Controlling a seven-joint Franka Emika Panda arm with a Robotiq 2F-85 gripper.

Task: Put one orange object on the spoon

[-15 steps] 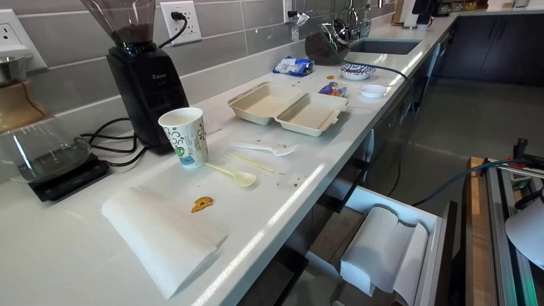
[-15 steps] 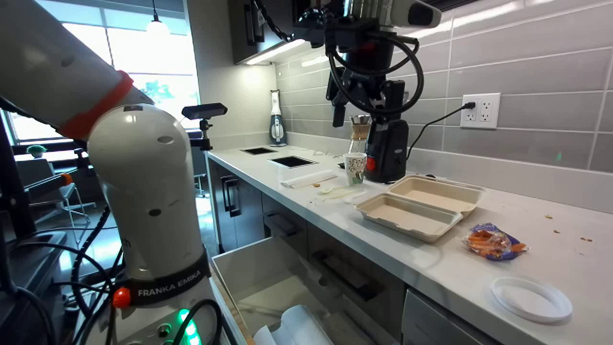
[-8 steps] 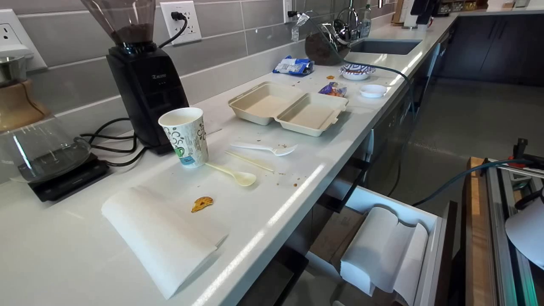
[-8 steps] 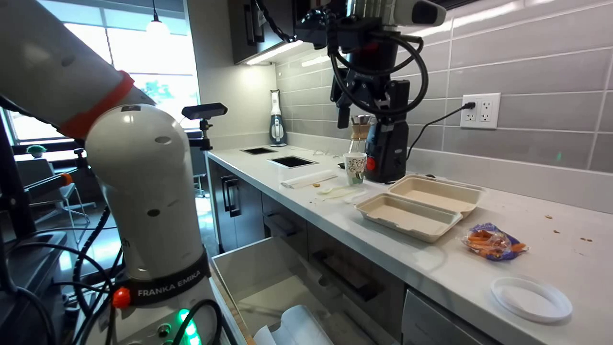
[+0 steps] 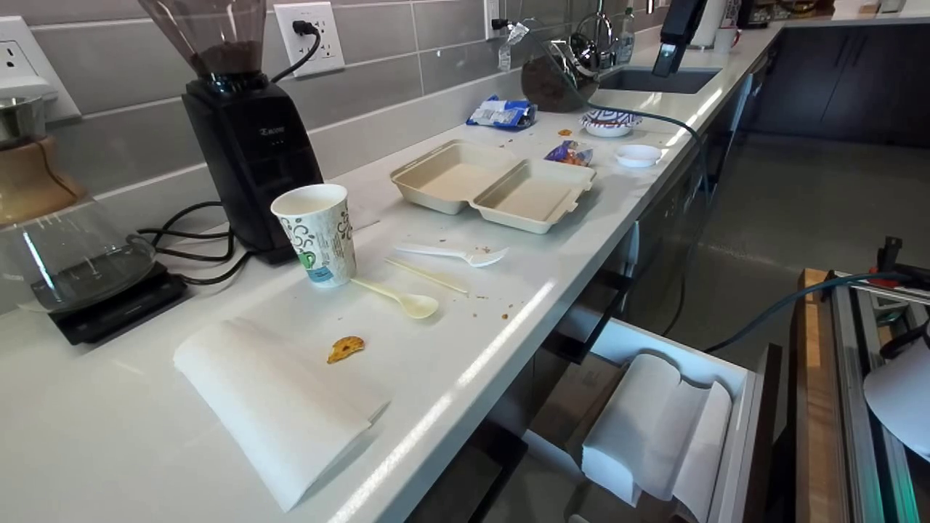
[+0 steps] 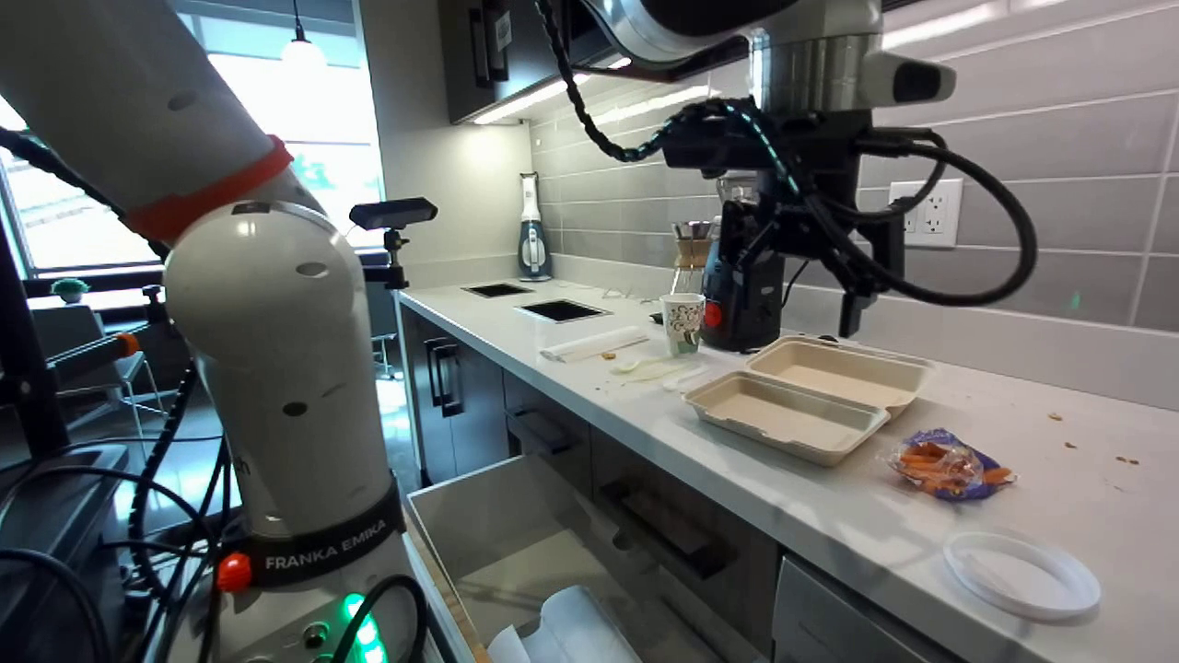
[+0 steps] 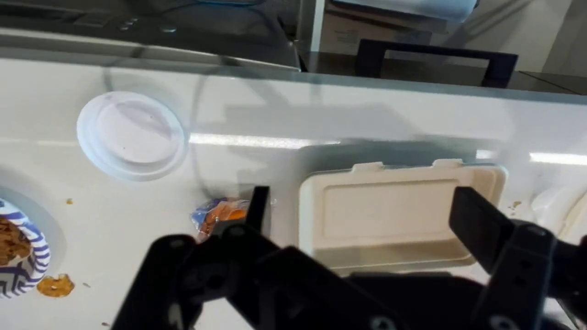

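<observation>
Bright orange pieces (image 6: 939,463) lie in a crumpled clear and purple bag past the container; they show small in an exterior view (image 5: 576,154). In the wrist view an orange piece (image 7: 236,214) shows beside the left finger, which partly hides the bag. The pale yellowish spoon (image 5: 415,305) lies flat by the paper cup, bowl toward the counter's front edge; it also shows in an exterior view (image 6: 626,366). My gripper (image 6: 792,281) is open and empty, above the container. In the wrist view my gripper (image 7: 360,201) spans the container. One dark finger (image 5: 668,58) shows in an exterior view.
An open beige clamshell container (image 6: 787,414) stands between spoon and bag. A paper cup (image 5: 320,240), white fork (image 5: 465,254), thin stick (image 5: 427,276) and coffee grinder (image 5: 251,152) are near the spoon. A white lid (image 6: 1022,575) and patterned bowl (image 5: 610,123) lie beyond the bag.
The arm has swung away from the cup and grinder toward the container and bag, and the gripper is lower. A finger has come down into view near the sink. The counter objects have not moved.
</observation>
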